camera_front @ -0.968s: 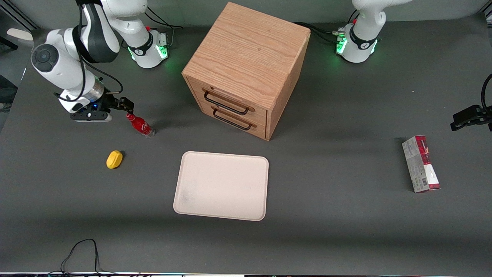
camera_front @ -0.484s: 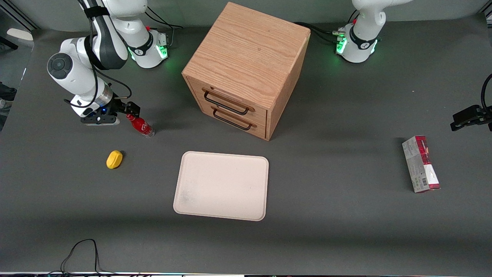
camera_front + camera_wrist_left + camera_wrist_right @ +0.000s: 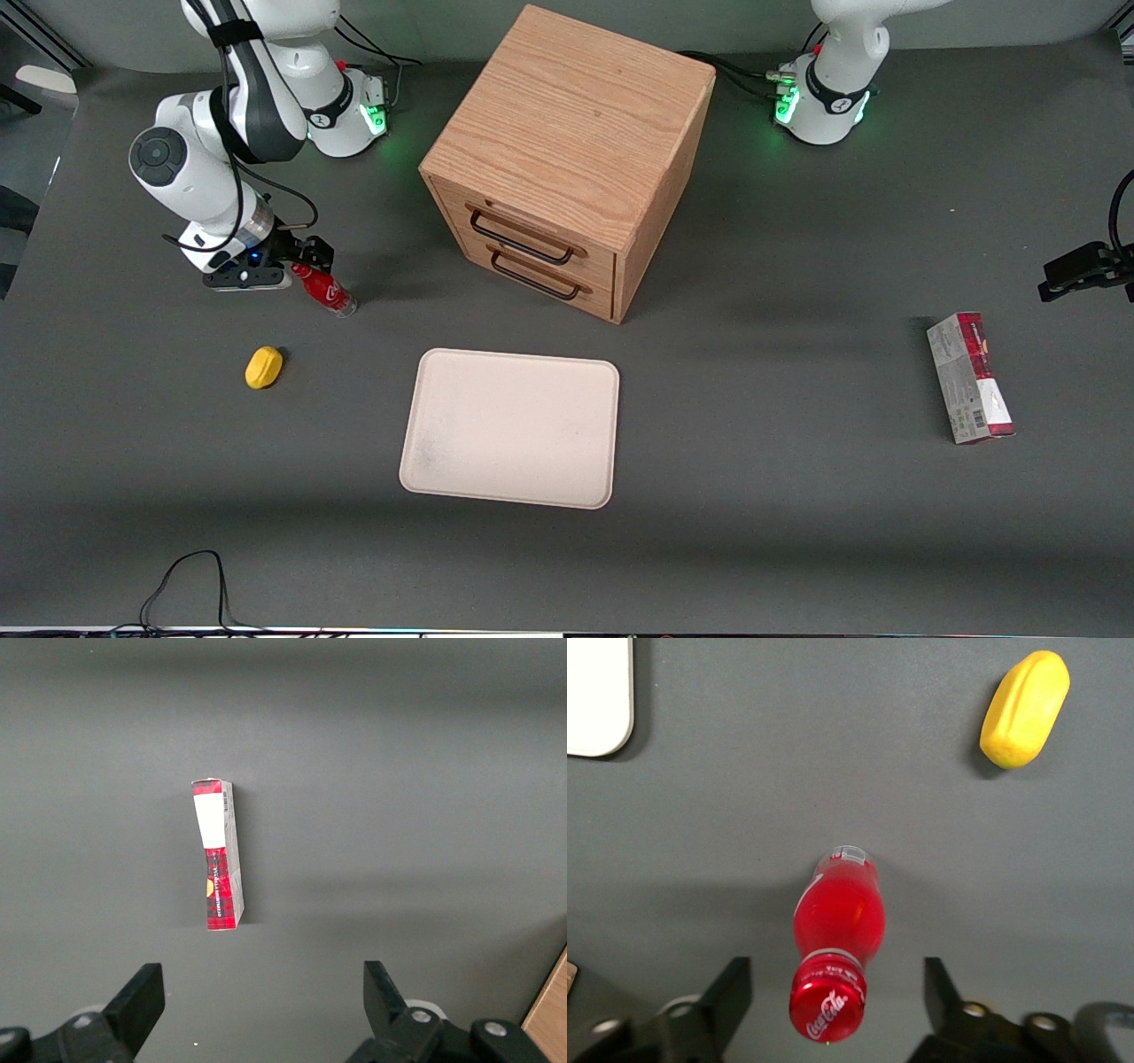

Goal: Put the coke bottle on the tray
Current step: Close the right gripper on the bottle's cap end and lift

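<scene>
One small red bottle (image 3: 836, 939) stands upright on the matte dark grey table (image 3: 753, 496), toward the working arm's end. It is glossy plastic, narrow at the neck and swelling to a rounded body, with a clear base. Its round red cap (image 3: 827, 1007) carries a white script logo, and a white script mark shows on its side in the front view (image 3: 326, 290).

The gripper (image 3: 829, 997) sits low around the bottle's top, its two black fingers (image 3: 722, 992) spread wide, one on each side of the cap with clear gaps, touching nothing.

A yellow, smooth, lemon-shaped thing (image 3: 263, 367) lies on the table nearer the front camera than the bottle. The tray (image 3: 510, 427) is a flat cream rectangle with rounded corners and a low rim, well apart from the bottle and nearer the camera. A boxy cabinet (image 3: 567, 159) of grained light wood, with two drawers and dark wire handles, stands farther from the camera than the tray. A red-and-grey carton (image 3: 969, 377) lies flat toward the parked arm's end.
</scene>
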You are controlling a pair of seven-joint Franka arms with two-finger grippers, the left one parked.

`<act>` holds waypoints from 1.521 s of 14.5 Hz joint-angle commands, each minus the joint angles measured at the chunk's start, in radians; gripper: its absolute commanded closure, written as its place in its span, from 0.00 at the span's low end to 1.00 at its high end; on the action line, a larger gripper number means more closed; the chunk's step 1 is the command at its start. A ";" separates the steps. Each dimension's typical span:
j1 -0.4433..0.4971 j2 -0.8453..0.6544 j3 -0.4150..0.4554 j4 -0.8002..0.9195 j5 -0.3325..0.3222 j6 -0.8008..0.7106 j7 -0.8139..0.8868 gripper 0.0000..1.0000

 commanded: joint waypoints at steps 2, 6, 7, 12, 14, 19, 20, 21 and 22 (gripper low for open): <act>0.005 0.000 -0.006 -0.003 0.001 0.014 -0.012 1.00; 0.005 0.002 -0.006 -0.003 0.001 0.010 -0.012 1.00; 0.005 0.002 -0.006 -0.003 0.001 0.010 -0.012 1.00; -0.001 0.002 -0.012 0.064 0.001 0.004 -0.003 1.00; -0.003 0.034 -0.012 0.203 0.001 -0.146 -0.001 1.00; -0.010 0.302 -0.013 0.868 0.001 -0.709 0.010 1.00; -0.013 0.356 -0.013 0.985 0.001 -0.784 0.025 1.00; -0.020 0.394 -0.013 1.083 0.001 -0.849 0.039 1.00; -0.021 0.414 -0.013 1.156 0.003 -0.901 0.040 1.00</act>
